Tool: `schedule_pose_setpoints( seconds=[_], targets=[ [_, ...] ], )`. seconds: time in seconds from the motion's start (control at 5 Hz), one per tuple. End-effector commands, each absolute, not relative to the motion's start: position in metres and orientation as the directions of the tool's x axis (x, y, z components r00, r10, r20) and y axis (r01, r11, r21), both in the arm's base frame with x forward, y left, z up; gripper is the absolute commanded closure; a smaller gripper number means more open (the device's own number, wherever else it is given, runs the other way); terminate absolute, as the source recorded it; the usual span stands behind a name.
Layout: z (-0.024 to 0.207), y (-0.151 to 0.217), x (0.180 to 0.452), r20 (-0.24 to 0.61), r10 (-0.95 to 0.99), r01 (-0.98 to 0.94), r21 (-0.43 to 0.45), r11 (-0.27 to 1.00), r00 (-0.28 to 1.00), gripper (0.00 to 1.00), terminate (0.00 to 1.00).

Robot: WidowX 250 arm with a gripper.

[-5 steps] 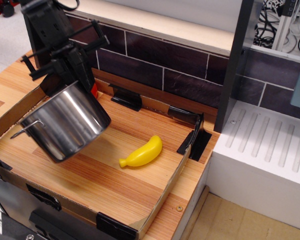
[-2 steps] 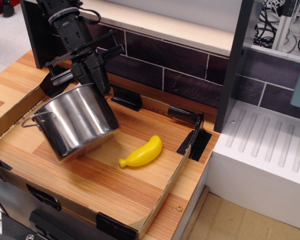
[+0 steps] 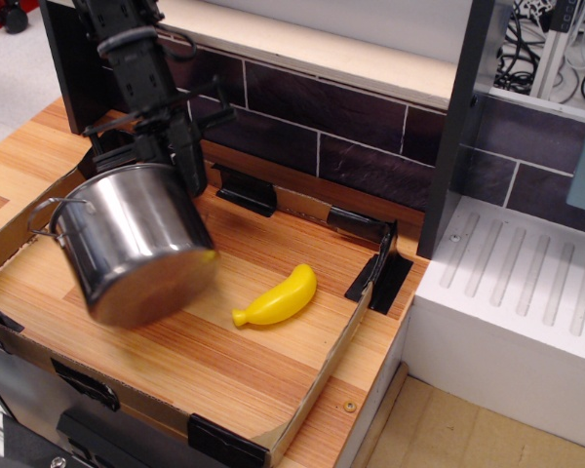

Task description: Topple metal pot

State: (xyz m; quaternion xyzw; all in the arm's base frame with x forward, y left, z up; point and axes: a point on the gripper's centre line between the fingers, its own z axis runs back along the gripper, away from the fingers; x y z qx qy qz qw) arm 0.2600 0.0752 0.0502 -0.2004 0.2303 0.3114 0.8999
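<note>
The metal pot (image 3: 127, 244) is shiny silver and hangs tilted over the left part of the wooden board, its base towards the front and blurred. One wire loop handle (image 3: 47, 213) sticks out at its left. My black gripper (image 3: 175, 164) comes down from the upper left and is shut on the pot's far rim. The fingertips are partly hidden behind the rim. The pot's opening faces away and does not show.
A yellow banana (image 3: 274, 295) lies right of the pot on the board. A low cardboard wall (image 3: 324, 375) with black clips rings the board. A dark tiled wall (image 3: 361, 146) stands behind, and a white ribbed rack (image 3: 526, 292) at the right.
The pot has swung in my grip: first leaning base down and right, then still tilted that way, now tipped with its base forward. The gripper moved right and a little lower. The banana has not moved.
</note>
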Motion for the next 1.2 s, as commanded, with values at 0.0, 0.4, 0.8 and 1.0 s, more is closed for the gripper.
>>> schedule_pose_setpoints(
  seconds=[0.0, 0.4, 0.8, 1.0],
  targets=[
    [0.054, 0.097, 0.278, -0.242, 0.634, -0.674, -0.159, 0.721, 0.735, 0.00, 0.00],
    [0.091, 0.104, 0.271, 0.093, 0.776, -0.754, -0.194, 0.628, 0.623, 0.00, 0.00],
    [0.137, 0.100, 0.267, 0.170, 0.861, -0.859, -0.110, 0.500, 0.479, 0.00, 0.00],
    [0.146, 0.090, 0.271, 0.210, 0.873, -0.888, -0.044, 0.458, 0.440, 0.00, 0.00]
  ],
)
